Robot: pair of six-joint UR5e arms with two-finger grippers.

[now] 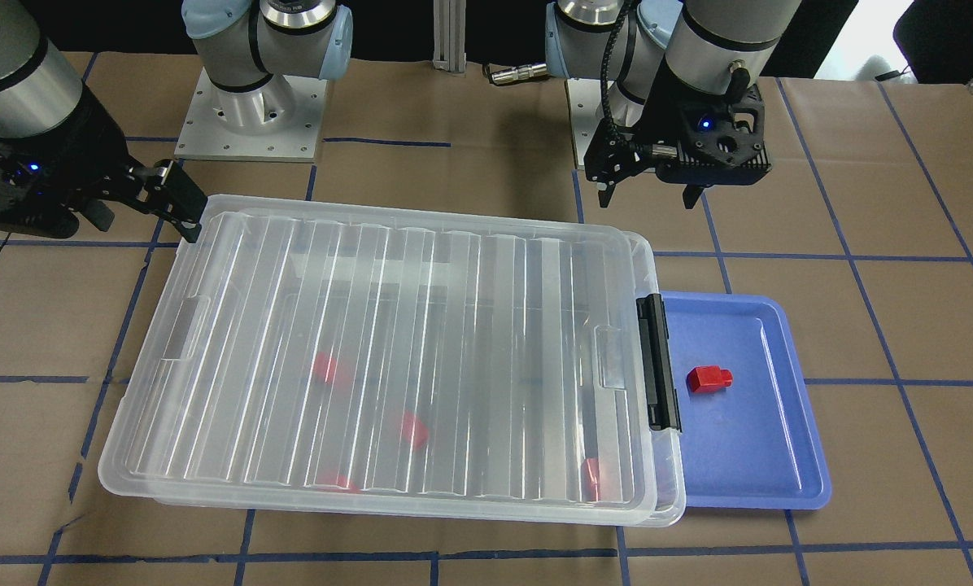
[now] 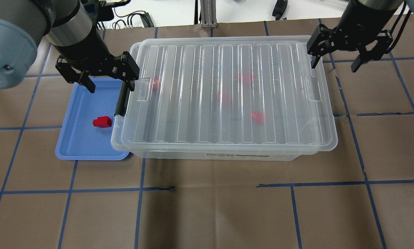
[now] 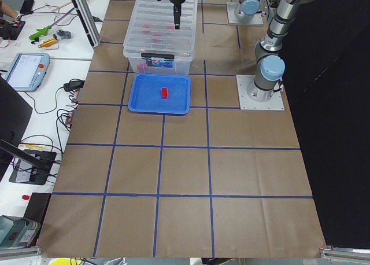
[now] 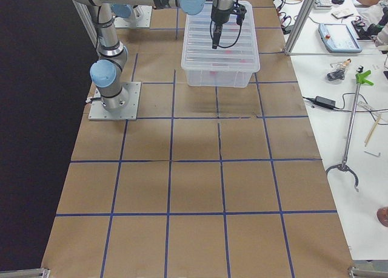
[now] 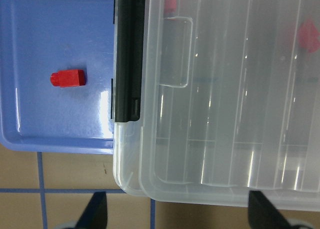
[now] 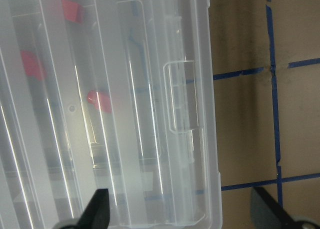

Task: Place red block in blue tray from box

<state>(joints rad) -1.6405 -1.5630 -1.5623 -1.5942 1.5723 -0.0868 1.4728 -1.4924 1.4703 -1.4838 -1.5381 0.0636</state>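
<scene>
One red block point(image 1: 709, 379) lies in the blue tray point(image 1: 747, 476), apart from both grippers; it also shows in the overhead view point(image 2: 102, 121) and the left wrist view point(image 5: 68, 78). The box point(image 1: 413, 325) is a clear bin with its ribbed lid on and its black latch point(image 1: 657, 362) next to the tray. Several red blocks point(image 2: 258, 117) show blurred through the lid. My left gripper point(image 2: 110, 84) is open and empty, above the latch end of the box and the tray's far edge. My right gripper point(image 2: 335, 64) is open and empty above the box's other end.
The blue tray point(image 2: 79, 145) sits tight against the box point(image 2: 227, 86), partly under its rim. Brown paper with blue tape lines point(image 2: 207, 188) covers the table. The arm bases point(image 1: 250, 114) stand behind the box.
</scene>
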